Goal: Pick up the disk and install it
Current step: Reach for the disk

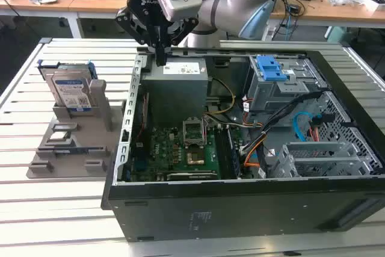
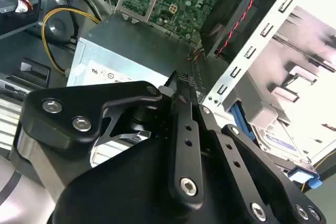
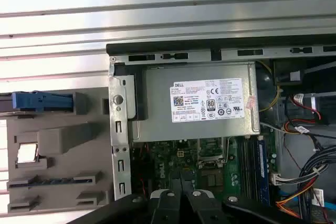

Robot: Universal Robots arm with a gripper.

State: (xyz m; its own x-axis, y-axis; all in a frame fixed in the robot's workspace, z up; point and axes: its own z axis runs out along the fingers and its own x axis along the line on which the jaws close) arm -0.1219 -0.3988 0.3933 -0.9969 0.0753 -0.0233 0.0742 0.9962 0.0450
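**Pinched shut, empty**

My gripper (image 1: 160, 58) hangs at the edge of the open black computer case (image 1: 240, 212), above its grey power supply box (image 1: 177, 88), jaws pressed together on nothing. The silver disk in its blue caddy (image 1: 71, 88) stands upright in the grey slotted stand (image 1: 72, 142), outside the case toward the exterior view's left, apart from me. Disk and supply carry white printed labels.

silver-blue arm (image 1: 237, 5), black screw-studded jaws
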